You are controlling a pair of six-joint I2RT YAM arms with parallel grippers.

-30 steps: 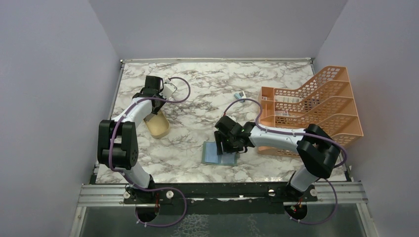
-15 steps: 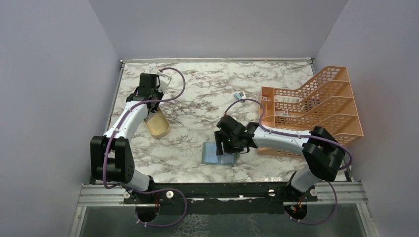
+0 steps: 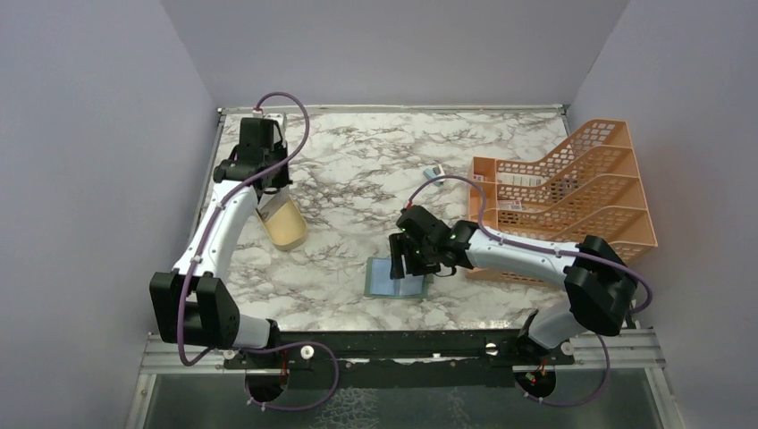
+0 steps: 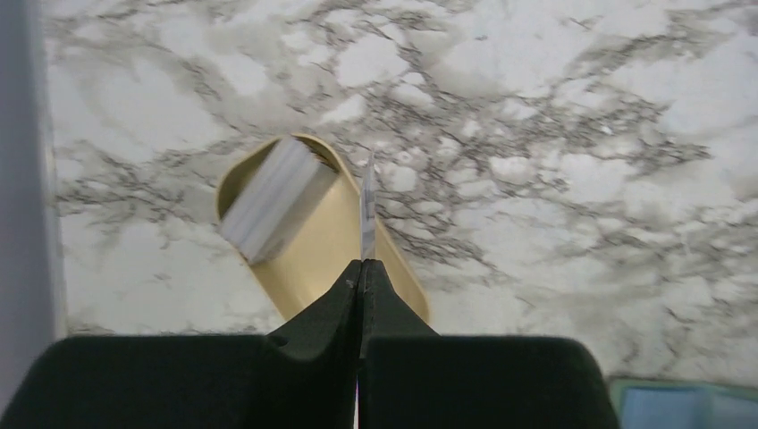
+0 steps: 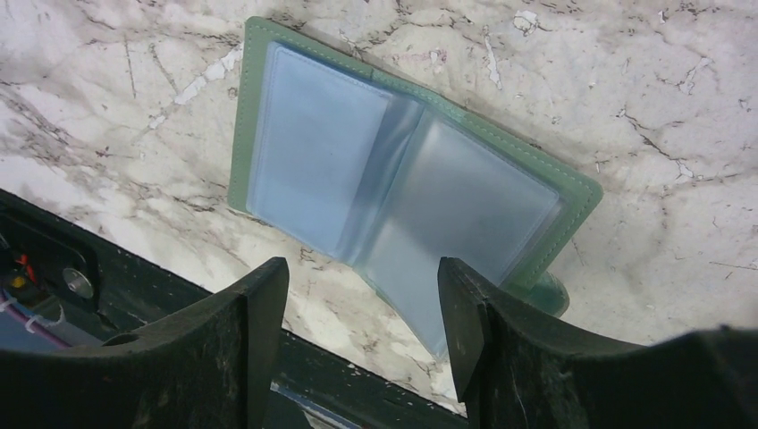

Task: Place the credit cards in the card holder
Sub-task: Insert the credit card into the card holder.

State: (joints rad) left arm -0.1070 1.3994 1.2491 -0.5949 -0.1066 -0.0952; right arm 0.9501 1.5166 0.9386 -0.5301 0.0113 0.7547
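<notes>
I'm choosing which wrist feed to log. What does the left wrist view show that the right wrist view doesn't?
Left wrist only: the shut left claw pinching one card edge-on, above a tan dish holding a stack of pale cards. Right wrist only: the open right claw over the card holder, its blue-grey pockets spread, and a black rail. Both: the marble table, plus the card holder, just a corner in the left wrist view.

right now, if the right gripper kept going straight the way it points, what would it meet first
The card holder: it lies open directly ahead of the right gripper, framed between its open jaws, so the pale inner pockets would probably be met first. How far off it hangs is unclear.
</notes>
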